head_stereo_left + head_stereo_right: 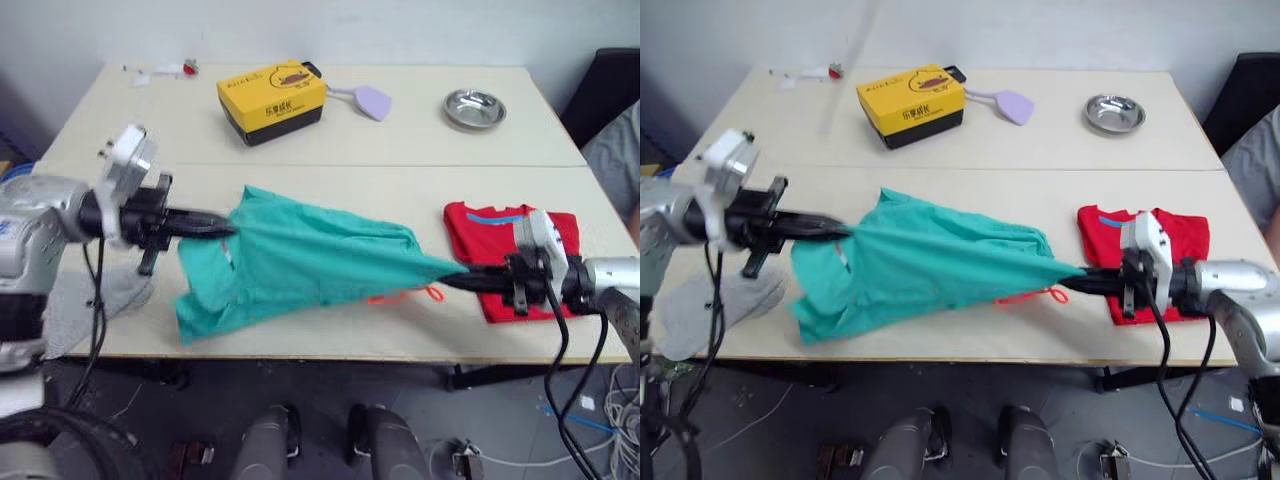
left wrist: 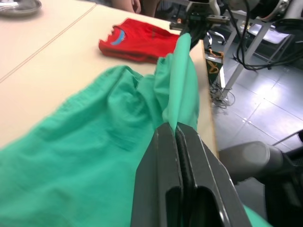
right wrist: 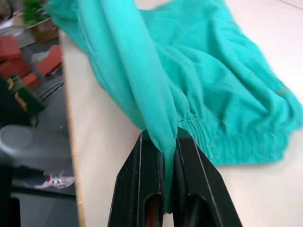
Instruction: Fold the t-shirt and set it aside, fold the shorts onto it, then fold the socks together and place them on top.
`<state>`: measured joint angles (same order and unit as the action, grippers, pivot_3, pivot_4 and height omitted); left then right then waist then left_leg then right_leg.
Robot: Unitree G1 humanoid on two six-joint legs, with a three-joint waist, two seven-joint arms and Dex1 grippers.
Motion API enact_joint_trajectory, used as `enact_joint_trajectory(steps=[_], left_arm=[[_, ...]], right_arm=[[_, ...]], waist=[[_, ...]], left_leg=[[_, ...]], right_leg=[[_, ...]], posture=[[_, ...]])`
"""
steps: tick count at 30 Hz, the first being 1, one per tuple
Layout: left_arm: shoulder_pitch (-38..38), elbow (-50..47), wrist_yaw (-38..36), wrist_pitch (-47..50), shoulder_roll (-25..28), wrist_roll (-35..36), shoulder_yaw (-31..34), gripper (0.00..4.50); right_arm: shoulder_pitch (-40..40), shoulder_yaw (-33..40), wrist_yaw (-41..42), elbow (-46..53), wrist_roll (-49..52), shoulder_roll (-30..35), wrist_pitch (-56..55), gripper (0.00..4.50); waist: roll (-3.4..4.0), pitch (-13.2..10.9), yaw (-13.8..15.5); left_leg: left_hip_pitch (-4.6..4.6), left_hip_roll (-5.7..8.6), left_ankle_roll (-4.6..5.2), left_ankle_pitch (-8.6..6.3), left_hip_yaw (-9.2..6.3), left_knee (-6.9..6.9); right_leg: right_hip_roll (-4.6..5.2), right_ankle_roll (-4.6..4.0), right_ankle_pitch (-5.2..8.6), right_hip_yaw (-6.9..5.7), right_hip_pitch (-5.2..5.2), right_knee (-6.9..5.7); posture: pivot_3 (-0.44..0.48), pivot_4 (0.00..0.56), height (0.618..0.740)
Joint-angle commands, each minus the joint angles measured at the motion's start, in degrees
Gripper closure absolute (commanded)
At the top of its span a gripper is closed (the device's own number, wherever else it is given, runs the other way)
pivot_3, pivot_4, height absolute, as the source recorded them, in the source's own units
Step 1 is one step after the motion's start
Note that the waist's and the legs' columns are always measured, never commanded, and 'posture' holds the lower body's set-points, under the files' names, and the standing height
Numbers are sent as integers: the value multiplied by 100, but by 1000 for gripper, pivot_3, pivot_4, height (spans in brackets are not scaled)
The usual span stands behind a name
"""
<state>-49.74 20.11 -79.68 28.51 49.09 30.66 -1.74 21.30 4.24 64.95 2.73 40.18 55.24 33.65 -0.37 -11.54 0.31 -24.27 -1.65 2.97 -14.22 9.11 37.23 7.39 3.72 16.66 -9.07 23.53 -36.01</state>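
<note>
Head views: the t-shirt (image 1: 510, 255) lies folded into a compact red rectangle at the right of the table (image 1: 420, 140), blue collar strip uppermost, so the first step reads as done. The shorts (image 1: 300, 262) are mid-fold: the teal cloth is stretched between both arms over the table's front half, thin and limp, sagging in soft creases, with the neon orange drawstring (image 1: 405, 297) trailing below its right end. The left gripper (image 1: 212, 229) is clenched on the cloth's left end; the right gripper (image 1: 458, 281) is clenched on the right end, just in front of the t-shirt. The socks (image 1: 715, 305), pale grey and soft, lie flat at the table's left front corner, untouched by either arm; placing the shorts on the shirt and the whole sock step remain, in my judgement. Left wrist view: the black fingers are pressed tight on a ridge of teal fabric that runs taut toward the other gripper. Right wrist view: the fingers pinch a bunched fold beside the gathered elastic waist, its puckered ribbing clearly visible.
</note>
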Motion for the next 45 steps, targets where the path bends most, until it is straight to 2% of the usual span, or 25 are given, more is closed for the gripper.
enact_joint_trajectory(steps=[1,7,12,14,17,19,24,27,28,30,32,37,41,45], left_arm=[[-832,1705,307,-1400,-542,-936,-204,4480],[-1885,4095,1300,-3128,-1364,-1836,-107,4480],[-2050,4918,1925,-3346,-1487,-2229,-18,4480],[-1994,5032,2237,-3406,-1518,-2304,85,4086],[-1864,5062,2793,-3719,-1475,-2376,267,3262],[-1768,4985,3120,-4042,-1394,-2337,495,2608],[-1390,4493,2969,-4784,-1150,-2079,1023,1096],[-821,3647,2167,-5082,-1026,-1789,1166,126],[-478,3158,1710,-5134,-974,-1646,1126,20],[444,1869,896,-4816,-819,-1273,990,20],[1210,857,588,-4510,-666,-1099,899,20],[2647,-725,994,-4266,-724,-1102,991,20],[3358,-1279,1268,-4461,-698,-1496,867,20],[3353,-1038,1891,-4573,-700,-2135,800,20]], right_arm=[[535,-16,-793,-265,-88,-440,651,4500],[1154,78,-1864,-724,-380,-1351,1060,4500],[1300,20,-2344,-783,-680,-1889,1045,4500],[1279,67,-2456,-753,-656,-2013,1212,4500],[1122,132,-2578,-588,-853,-2072,921,3663],[1020,226,-2612,-537,-1077,-1984,492,2951],[726,440,-2152,-433,-1519,-1696,-975,1282],[508,364,-1666,-329,-1762,-1495,-1777,233],[424,293,-1461,-217,-1794,-1434,-1938,64],[202,31,-854,194,-1775,-1350,-2324,64],[34,-230,-472,517,-1818,-1305,-2499,64],[-79,-867,-947,615,-2670,-1499,-2568,64],[-51,-1213,-1327,567,-3209,-1639,-2351,64],[172,-1475,-1668,285,-3737,-1811,-2298,64]], waist=[[-8,2,-34],[-13,-1,-55],[-13,-1,-83],[-14,-2,-92],[-15,-2,-102],[-15,-2,-96],[-16,-2,-119],[-16,-3,-168],[-16,-2,-184],[-16,-2,-201],[-14,-1,-265],[-18,-2,-255],[-18,-2,-175],[-18,-1,-169]], left_leg=[[-2,-1,1,1,3,2],[-15,-2,8,3,17,2],[-19,-1,16,5,32,3],[-19,-1,20,5,33,6],[-19,1,21,6,33,7],[-19,1,22,6,31,7],[-19,4,23,5,38,1],[-15,3,23,6,44,0],[-13,2,23,6,44,0],[0,2,22,6,52,-6],[11,-3,18,3,63,-16],[14,-10,13,2,57,-5],[18,-2,-16,-20,51,-7],[12,-2,-18,-21,47,-7]], right_leg=[[0,3,-2,1,3,-2],[2,5,-3,9,21,-5],[-4,17,-9,3,24,-6],[-3,20,-11,3,24,-6],[3,21,-11,10,26,-6],[5,22,-12,13,25,-6],[2,29,-16,10,26,-8],[-1,30,-16,6,25,-7],[-1,30,-16,6,23,-8],[-2,30,-16,9,19,-9],[-8,30,-16,17,18,-13],[-5,28,-15,62,19,-10],[12,27,-16,65,18,-11],[13,26,-16,61,21,-9]], posture=[[0,150,740],[0,150,740],[0,150,740],[0,150,740],[0,150,740],[0,150,740],[0,150,740],[0,150,740],[0,150,740],[0,150,740],[0,150,740],[0,150,740],[0,150,740],[0,150,740]])
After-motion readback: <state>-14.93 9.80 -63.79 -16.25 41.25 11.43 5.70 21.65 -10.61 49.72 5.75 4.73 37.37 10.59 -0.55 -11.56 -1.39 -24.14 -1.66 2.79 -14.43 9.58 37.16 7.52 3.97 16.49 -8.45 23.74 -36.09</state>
